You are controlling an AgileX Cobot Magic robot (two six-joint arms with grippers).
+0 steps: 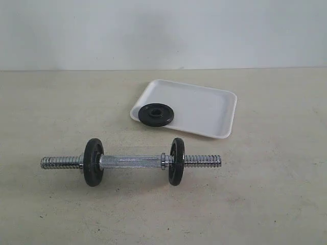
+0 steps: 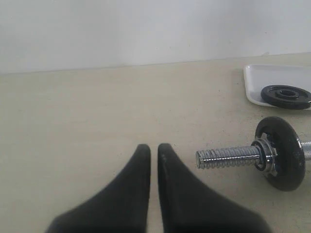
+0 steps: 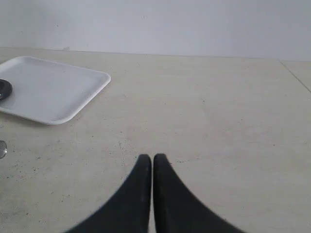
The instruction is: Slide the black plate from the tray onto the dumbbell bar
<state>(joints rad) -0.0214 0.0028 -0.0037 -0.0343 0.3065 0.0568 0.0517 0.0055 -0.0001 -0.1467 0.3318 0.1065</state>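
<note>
The glossy black plate (image 1: 156, 114) lies flat in the near left corner of the white tray (image 1: 204, 107). In front of the tray the chrome dumbbell bar (image 1: 132, 162) lies crosswise on the table, with a dark disc near each end and bare threaded tips. Neither arm shows in the exterior view. In the left wrist view my left gripper (image 2: 153, 148) is shut and empty, just short of the bar's threaded end (image 2: 226, 157); the black plate (image 2: 285, 96) and tray (image 2: 272, 77) lie beyond. My right gripper (image 3: 152, 158) is shut and empty over bare table, apart from the tray (image 3: 53, 90).
The beige table (image 1: 61, 107) runs back to a plain white wall (image 1: 163, 30). A seam or edge of the table (image 3: 295, 75) shows at the far side in the right wrist view.
</note>
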